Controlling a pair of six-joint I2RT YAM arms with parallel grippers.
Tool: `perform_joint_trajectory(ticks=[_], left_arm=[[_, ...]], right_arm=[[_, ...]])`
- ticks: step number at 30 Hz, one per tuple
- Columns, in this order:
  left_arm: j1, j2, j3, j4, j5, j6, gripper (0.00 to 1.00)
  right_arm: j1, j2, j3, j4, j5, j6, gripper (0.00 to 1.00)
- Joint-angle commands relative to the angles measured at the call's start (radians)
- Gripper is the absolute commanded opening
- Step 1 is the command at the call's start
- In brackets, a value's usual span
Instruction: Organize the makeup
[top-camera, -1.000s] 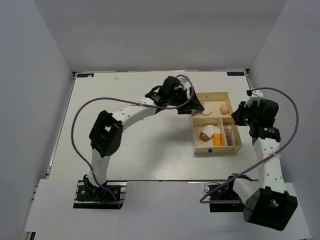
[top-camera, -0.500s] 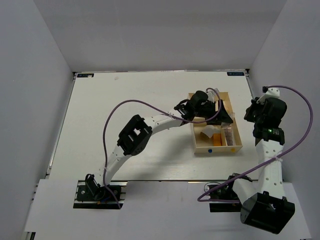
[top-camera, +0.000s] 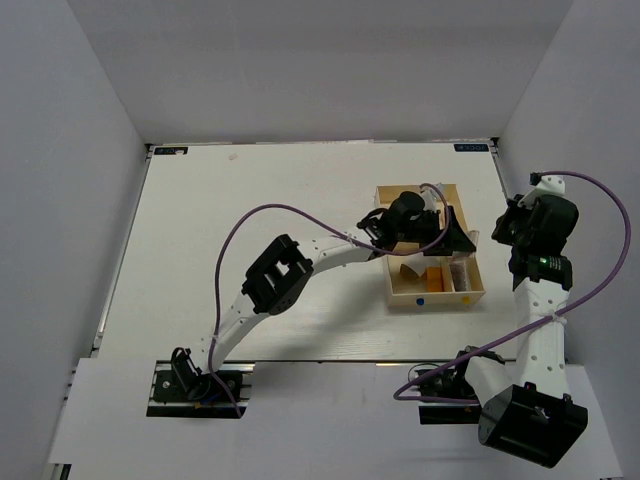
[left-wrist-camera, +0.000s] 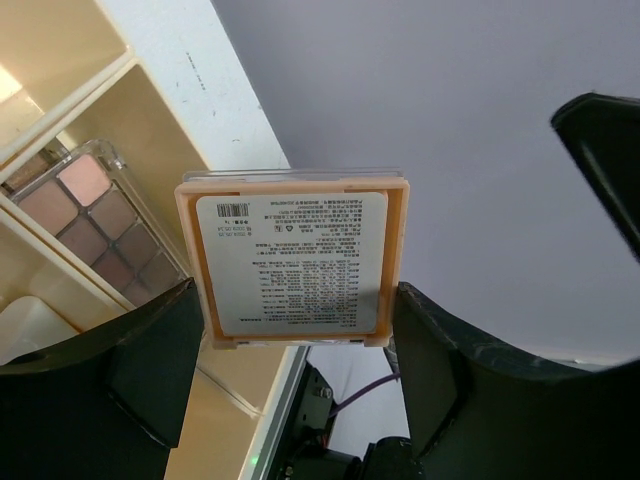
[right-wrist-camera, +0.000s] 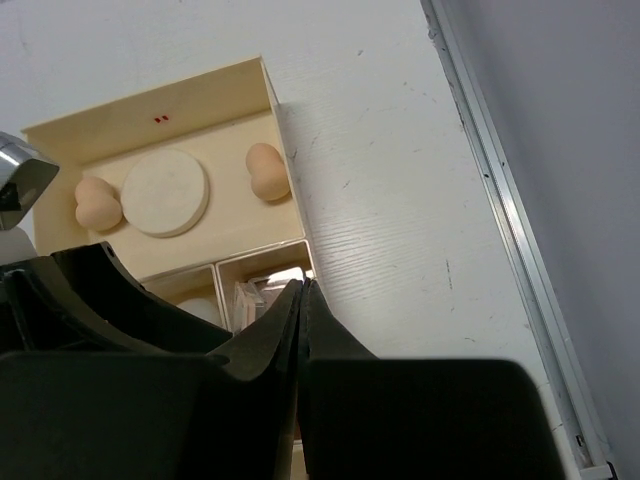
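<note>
You are almost finished: puff (right-wrist-camera: 165, 192), egg sponges (right-wrist-camera: 265, 170) and palette (left-wrist-camera: 95, 215) lie in the box (right-wrist-camera: 270, 110), your left end effector (left-wrist-camera: 297, 300) clamps the square compact (left-wrist-camera: 292, 262) over it, and the right end effector (right-wrist-camera: 302, 300) is closed, empty.

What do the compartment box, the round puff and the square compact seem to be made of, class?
Compartment box: looks like cream plastic, slightly shiny, with thin flat walls.
Round puff: probably soft foam or fabric; matte cream, no shine.
Square compact: likely plastic; peach frame, clear glossy edge, printed paper label.
</note>
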Motion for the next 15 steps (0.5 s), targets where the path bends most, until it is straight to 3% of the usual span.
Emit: perform_joint_trajectory(ticks=[1, 5, 15], left_arm=[[-0.018, -0.009, 0.04, 0.004, -0.043, -0.001, 0.31], [-0.028, 0.007, 0.051, 0.021, -0.062, 0.008, 0.32], [-0.028, 0.03, 0.051, 0.084, -0.053, 0.226, 0.39]], right_arm=[[-0.009, -0.011, 0.042, 0.005, -0.008, 0.008, 0.0], [-0.009, -0.013, 0.035, 0.004, -0.014, 0.008, 0.0], [-0.009, -0.011, 0.032, 0.004, -0.057, 0.013, 0.0]])
